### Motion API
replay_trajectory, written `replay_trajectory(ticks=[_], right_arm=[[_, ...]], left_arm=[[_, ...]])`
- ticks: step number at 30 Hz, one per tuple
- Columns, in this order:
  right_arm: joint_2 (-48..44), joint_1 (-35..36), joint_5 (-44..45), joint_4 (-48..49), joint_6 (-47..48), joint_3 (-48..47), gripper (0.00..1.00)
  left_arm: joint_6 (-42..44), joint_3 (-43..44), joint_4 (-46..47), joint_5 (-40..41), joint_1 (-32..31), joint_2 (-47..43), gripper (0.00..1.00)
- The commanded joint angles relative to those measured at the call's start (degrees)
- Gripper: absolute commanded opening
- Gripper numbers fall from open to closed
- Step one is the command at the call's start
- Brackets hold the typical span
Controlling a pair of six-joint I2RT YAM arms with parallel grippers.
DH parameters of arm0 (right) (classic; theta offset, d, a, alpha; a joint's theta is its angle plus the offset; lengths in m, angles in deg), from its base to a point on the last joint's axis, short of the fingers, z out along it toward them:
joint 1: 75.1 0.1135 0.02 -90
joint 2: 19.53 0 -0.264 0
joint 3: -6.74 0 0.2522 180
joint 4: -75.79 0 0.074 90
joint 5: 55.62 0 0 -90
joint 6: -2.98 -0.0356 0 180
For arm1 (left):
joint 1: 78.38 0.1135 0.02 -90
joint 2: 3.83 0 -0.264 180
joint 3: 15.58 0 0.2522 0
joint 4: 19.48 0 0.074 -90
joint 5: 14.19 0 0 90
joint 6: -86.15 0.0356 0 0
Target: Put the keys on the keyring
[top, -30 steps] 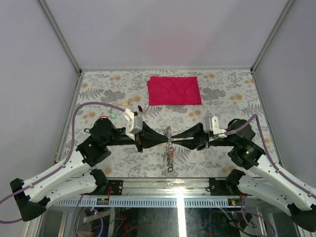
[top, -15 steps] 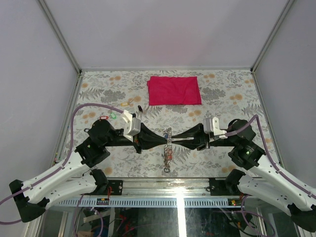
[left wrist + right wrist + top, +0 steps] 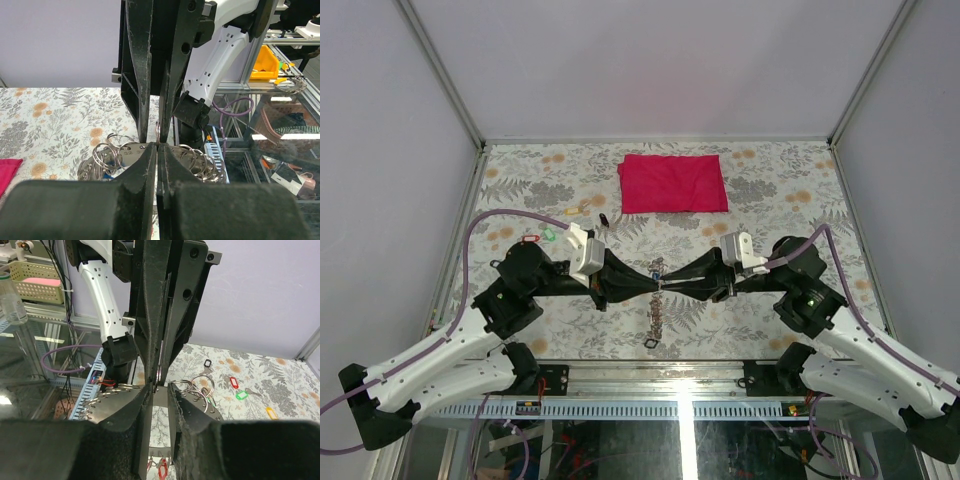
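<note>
Left jaws pinch one keyring point(image 3: 660, 284), right jaws are closing on it; four keys point(image 3: 548, 235) lie loose.

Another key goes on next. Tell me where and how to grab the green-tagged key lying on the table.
Grip the green-tagged key by its plastic tag, coming straight down and pinching across the tag's width. It lies flat on the table, apart from the red-tagged key, so a top approach likely suits.

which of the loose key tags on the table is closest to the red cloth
The black tag, just off the red cloth's lower-left corner; the yellow tag, green tag and red tag lie farther left.
</note>
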Motion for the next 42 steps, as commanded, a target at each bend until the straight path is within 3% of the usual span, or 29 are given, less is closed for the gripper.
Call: replay_trajectory(ticks=[1, 4, 8, 11, 14, 17, 21, 27, 42], right_arm=[[0.8, 0.5, -1.4, 4.9, -1.1, -2.9, 0.22], [1.3, 0.5, -1.7, 4.8, -1.0, -3.2, 0.19], [1.6, 0.5, -1.6, 3.6, -0.3, -3.7, 0.03], [1.2, 0.5, -0.4, 2.9, 0.5, -3.6, 0.01], [0.1, 0.5, 1.7, 4.7, 0.3, -2.8, 0.00], [-1.6, 0.5, 3.9, 12.8, -1.6, 0.1, 0.00], [-2.8, 0.4, 4.4, 22.9, -5.1, 3.7, 0.00], [0.0, 0.5, 4.3, 32.3, -12.4, 4.5, 0.00], [8.9, 0.4, 4.8, 54.0, -31.1, 3.4, 0.00]], left_arm=[[1.0, 0.4, 4.7, -0.4, -0.3, -0.5, 0.00], [1.3, 0.6, 4.3, -0.4, -0.3, -0.5, 0.00], [1.9, 1.2, 2.8, -0.2, -0.4, -0.5, 0.00], [2.1, 1.5, 2.3, 0.2, -0.3, -0.9, 0.01], [2.2, 2.0, 1.8, 0.3, -0.3, -1.7, 0.12], [2.4, 1.9, 1.5, 0.6, -0.3, -3.7, 0.24], [2.5, 1.2, 1.3, 0.9, -0.4, -6.1, 0.30], [1.8, 0.1, 3.3, 2.5, -0.3, -8.2, 0.29], [-1.6, -2.3, 18.1, 4.9, -0.3, -9.1, 0.26]])
